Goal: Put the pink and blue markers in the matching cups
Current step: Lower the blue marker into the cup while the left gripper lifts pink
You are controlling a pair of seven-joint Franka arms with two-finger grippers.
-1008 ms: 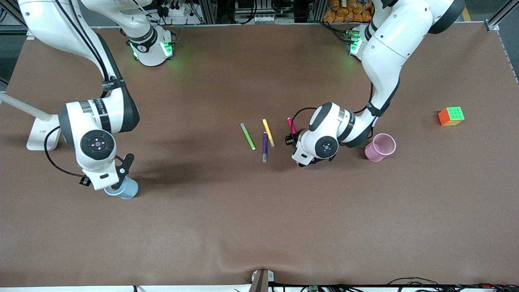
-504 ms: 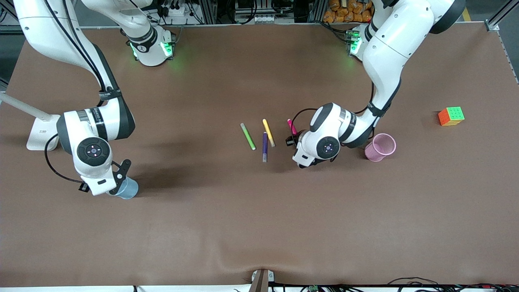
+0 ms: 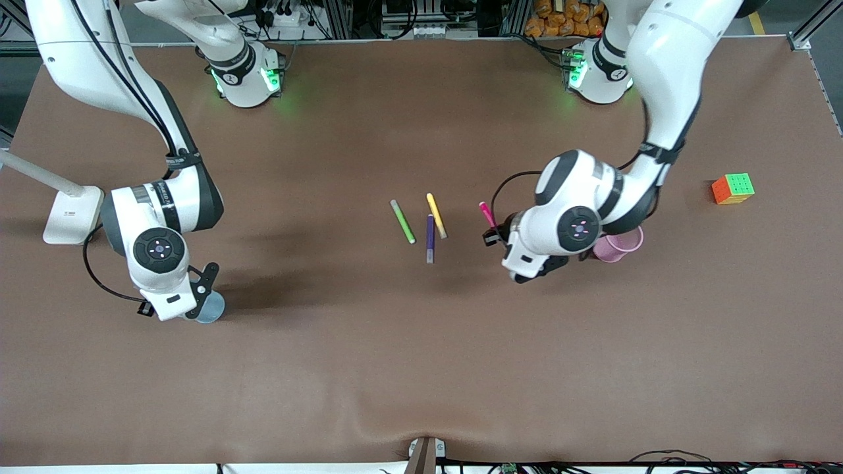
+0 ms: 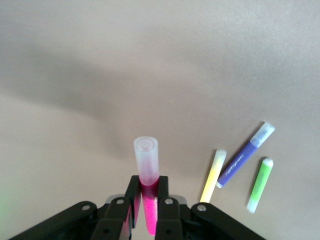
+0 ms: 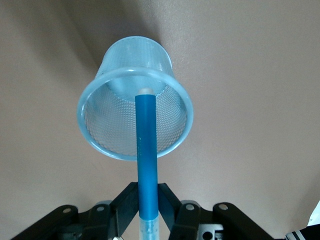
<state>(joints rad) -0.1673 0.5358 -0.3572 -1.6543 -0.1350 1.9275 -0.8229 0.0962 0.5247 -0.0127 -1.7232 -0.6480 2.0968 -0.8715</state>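
Two risks are looming: the right gripper [image 5: 148, 210], fingers clenching the blue marker [image 5: 147, 155] over the blue cup [image 5: 135, 112], could tip it, while the left gripper [image 4: 148, 200], fingers clenching the pink marker [image 4: 147, 185] beside the pink cup [image 3: 619, 243], could miss.

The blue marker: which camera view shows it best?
The right wrist view. There the blue marker is clamped in the right gripper, its tip over the mouth of the blue cup. The front view hides it under the right arm; the left wrist view does not show it.
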